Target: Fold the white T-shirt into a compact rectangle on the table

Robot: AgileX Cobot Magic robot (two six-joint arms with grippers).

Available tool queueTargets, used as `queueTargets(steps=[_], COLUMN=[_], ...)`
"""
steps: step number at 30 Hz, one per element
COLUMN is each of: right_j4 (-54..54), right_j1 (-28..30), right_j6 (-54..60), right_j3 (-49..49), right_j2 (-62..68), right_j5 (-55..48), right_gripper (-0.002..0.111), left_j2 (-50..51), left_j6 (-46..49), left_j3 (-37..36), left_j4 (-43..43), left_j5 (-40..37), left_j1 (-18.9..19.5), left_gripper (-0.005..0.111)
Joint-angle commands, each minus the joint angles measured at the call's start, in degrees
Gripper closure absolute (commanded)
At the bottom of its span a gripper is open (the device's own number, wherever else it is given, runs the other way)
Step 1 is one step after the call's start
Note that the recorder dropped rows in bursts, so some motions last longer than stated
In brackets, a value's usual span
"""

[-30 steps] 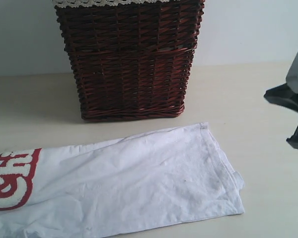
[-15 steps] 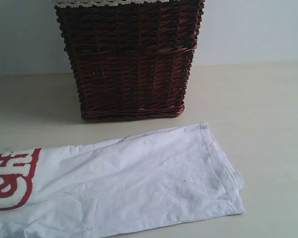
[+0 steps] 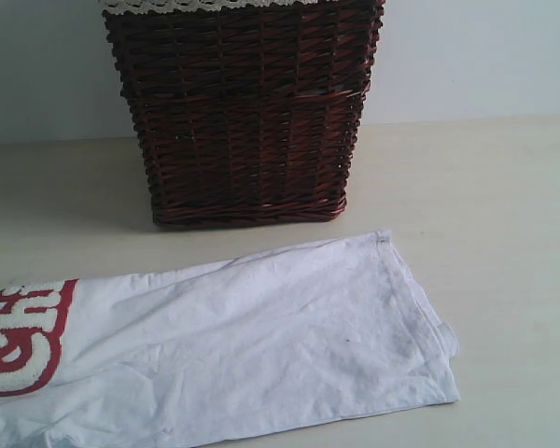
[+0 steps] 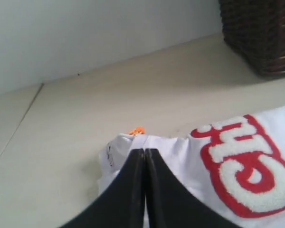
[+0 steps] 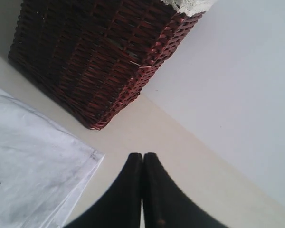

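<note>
In lower frame, white T-shirt (image 3: 261,345) unfinished; left gripper (image 4: 145,153), right gripper (image 5: 142,156) pressed together, empty; closed descent may drag cloth

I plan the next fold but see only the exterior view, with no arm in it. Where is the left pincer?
Observer: The left pincer is shut, its tips over the neck end of the white T-shirt.
Operator: What lies near the tips?
Observer: A small orange tag, at the collar edge.
Operator: And the other arm?
Observer: The right pincer is shut too, over bare table beside the shirt's hem corner, with the wicker basket ahead.
</note>
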State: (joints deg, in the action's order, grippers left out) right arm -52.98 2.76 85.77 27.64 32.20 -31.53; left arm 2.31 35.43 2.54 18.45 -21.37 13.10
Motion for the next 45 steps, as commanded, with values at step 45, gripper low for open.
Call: queueTargets(steps=[45], right_j4=[-12.3], right_j1=[0.2], right_j6=[18.2], right_j3=[6.9], right_j2=[39.9], right_j5=[-9.5], right_gripper=[0.108], left_j2=[9.6], left_j6=[-11.8], left_j3=[-2.5], left_j4=[18.2], left_j5=[-2.5], left_j1=[0.5], left_gripper=[0.104])
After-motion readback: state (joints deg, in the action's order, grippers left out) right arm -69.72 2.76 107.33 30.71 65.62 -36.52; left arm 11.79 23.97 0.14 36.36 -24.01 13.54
